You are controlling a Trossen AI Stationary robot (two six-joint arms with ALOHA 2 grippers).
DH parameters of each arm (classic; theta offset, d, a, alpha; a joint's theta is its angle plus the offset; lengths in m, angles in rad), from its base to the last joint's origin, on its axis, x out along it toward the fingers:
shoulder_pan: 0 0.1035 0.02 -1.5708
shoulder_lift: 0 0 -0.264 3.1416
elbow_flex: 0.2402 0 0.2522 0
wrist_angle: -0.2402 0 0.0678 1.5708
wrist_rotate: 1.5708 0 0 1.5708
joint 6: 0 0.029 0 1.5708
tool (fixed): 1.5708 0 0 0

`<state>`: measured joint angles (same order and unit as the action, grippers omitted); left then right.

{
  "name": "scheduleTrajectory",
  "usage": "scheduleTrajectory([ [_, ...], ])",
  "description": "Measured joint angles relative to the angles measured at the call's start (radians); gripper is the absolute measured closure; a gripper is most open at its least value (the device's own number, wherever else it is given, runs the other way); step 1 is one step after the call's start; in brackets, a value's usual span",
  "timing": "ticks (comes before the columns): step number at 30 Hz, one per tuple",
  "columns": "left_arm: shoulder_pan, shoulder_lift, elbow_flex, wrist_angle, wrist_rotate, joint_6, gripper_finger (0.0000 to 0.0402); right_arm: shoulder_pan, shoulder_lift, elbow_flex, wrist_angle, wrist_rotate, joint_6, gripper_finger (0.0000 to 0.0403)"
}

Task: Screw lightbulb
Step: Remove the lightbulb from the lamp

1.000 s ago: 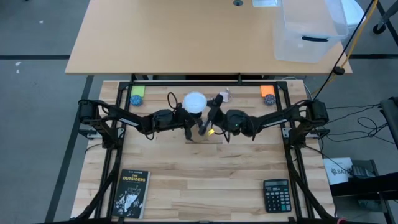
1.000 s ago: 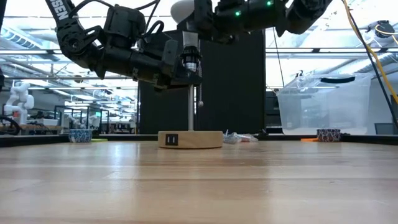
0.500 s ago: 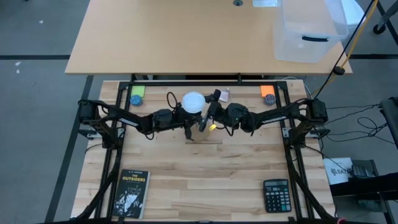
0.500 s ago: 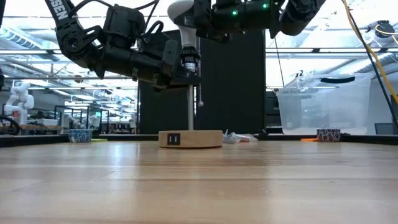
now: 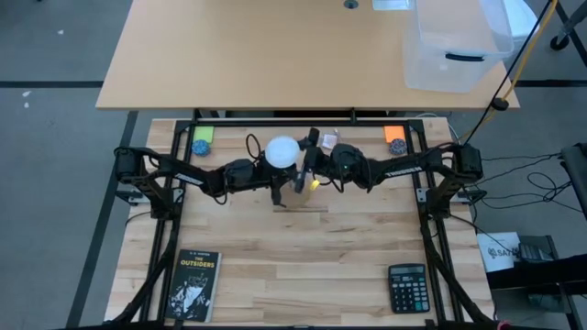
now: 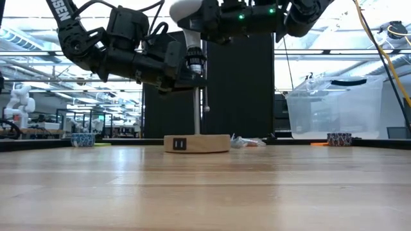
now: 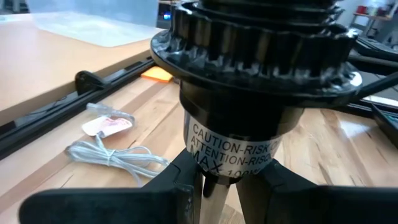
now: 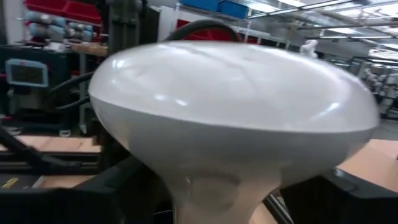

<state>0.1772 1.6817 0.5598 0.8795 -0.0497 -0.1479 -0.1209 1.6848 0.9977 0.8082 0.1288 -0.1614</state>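
Observation:
A white lightbulb [image 5: 282, 151] sits with its neck in the black ribbed socket [image 7: 261, 68] of a lamp. The lamp's thin metal stem rises from a round wooden base [image 6: 196, 143] on the table's far middle. My left gripper [image 7: 221, 183] comes in from the table's left and is shut on the lamp just under the socket. My right gripper [image 5: 305, 158] reaches in level from the right, up at bulb height. Its dark fingers stand one on each side of the bulb's [image 8: 230, 118] lower half. My left gripper pinches the lamp's stem [image 7: 214, 190] right beneath the socket between its two fingers. They come in nearly level from the table's left and lie across the stem. The lamp stands upright on its wooden base. My right gripper: I cannot tell whether its fingers [image 8: 121, 183] touch the bulb.
A book [image 5: 193, 284] lies near left and a calculator [image 5: 406, 287] near right. Small bowls on a green pad [image 5: 202, 144] and an orange pad [image 5: 395, 139] sit at the far corners. A coiled white cable [image 7: 109, 155] and a packet lie behind the lamp.
My right gripper has swung toward the table's far edge and risen slightly, turning so it now points at the bulb from the right. The lamp and my left gripper have stayed where they were.

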Motion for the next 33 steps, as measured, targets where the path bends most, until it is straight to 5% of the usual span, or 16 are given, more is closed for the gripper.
scheduleTrajectory([
  [16, 0.015, 0.000, 0.001, -0.006, 0.277, 0.034, 0.0330, -0.051, -0.018, 0.002, -0.079, -0.295, -0.006, 0.0200],
  [33, 0.008, 0.001, 0.003, -0.005, 0.480, 0.074, 0.0330, -0.118, -0.037, 0.009, -0.116, -0.770, 0.077, 0.0209],
])
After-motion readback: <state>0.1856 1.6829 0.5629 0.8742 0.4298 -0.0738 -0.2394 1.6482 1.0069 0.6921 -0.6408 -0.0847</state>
